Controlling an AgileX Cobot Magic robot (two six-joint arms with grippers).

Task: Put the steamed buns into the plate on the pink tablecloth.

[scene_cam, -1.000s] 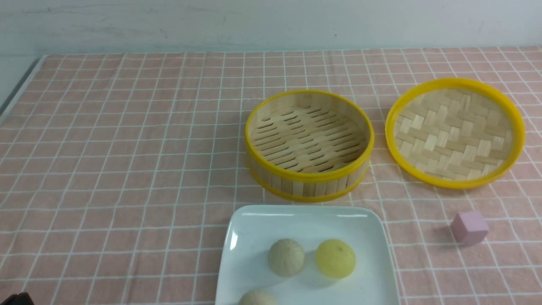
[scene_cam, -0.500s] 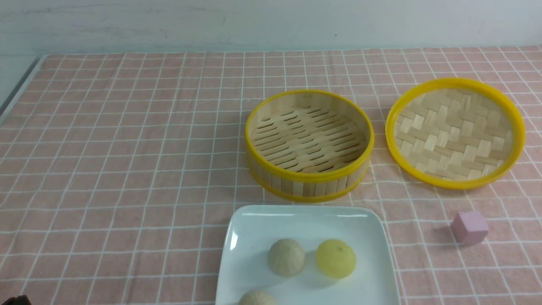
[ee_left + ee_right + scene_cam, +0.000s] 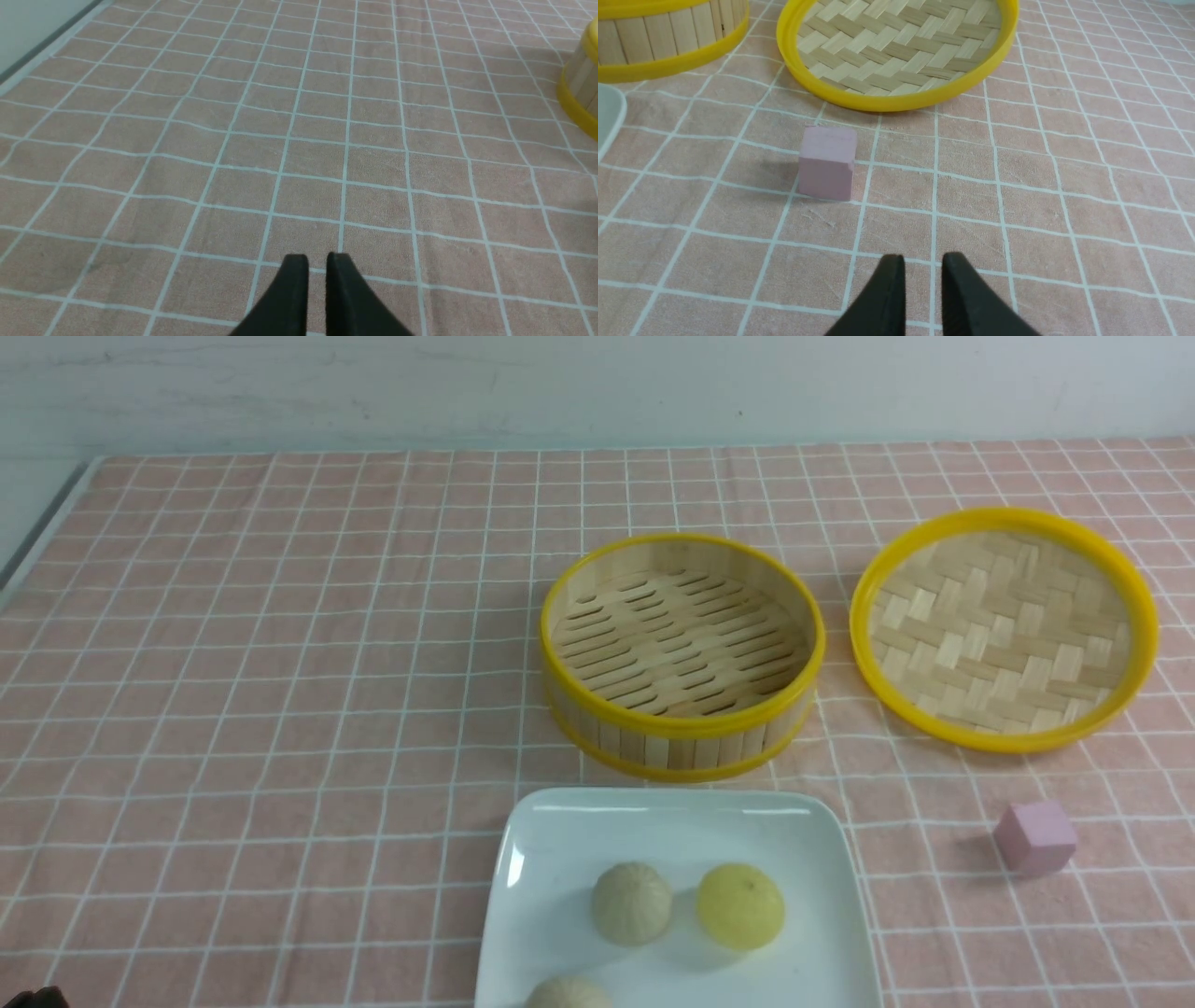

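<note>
Three steamed buns lie in the white square plate (image 3: 653,803) on the pink tablecloth (image 3: 280,663): a beige bun (image 3: 631,903), a yellow bun (image 3: 740,905), and a second beige bun (image 3: 567,994) cut off by the frame's lower edge. My left gripper (image 3: 317,256) hovers over bare cloth, its black fingers slightly parted with nothing between them. My right gripper (image 3: 922,256) also stands over bare cloth, a little wider apart and empty, with the plate's corner (image 3: 607,116) off to one side. Neither gripper's jaws show in the front view.
The yellow-rimmed bamboo steamer (image 3: 681,653) stands empty behind the plate, its woven lid (image 3: 1004,625) lying to its right. A small pink cube (image 3: 1034,837) sits right of the plate, close ahead of the right gripper (image 3: 827,163). The table's left edge runs at far left.
Nothing on the table has moved. The dark bit of the left arm at the front view's bottom-left corner has sunk slightly lower.
</note>
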